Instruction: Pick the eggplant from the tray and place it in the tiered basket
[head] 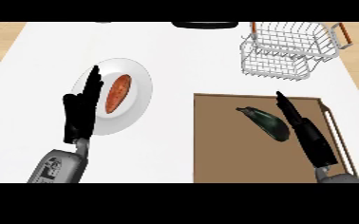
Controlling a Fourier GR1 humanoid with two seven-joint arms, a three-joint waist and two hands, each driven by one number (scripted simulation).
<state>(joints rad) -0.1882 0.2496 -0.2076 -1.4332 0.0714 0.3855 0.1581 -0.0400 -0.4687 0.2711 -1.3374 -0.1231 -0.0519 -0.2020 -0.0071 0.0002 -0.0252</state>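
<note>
White counter; eggplant (266, 123) lies diagonally on the brown tray (224, 147), just left of the right hand (308, 133), fingers straight, nearer. Left hand (80, 107) rests open over the plate (136, 88).

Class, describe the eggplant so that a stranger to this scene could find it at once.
Find the brown tray at the counter's right. On it lies the eggplant, just left of the right hand. It is dark and long, unlike the orange food on the white plate.
</note>
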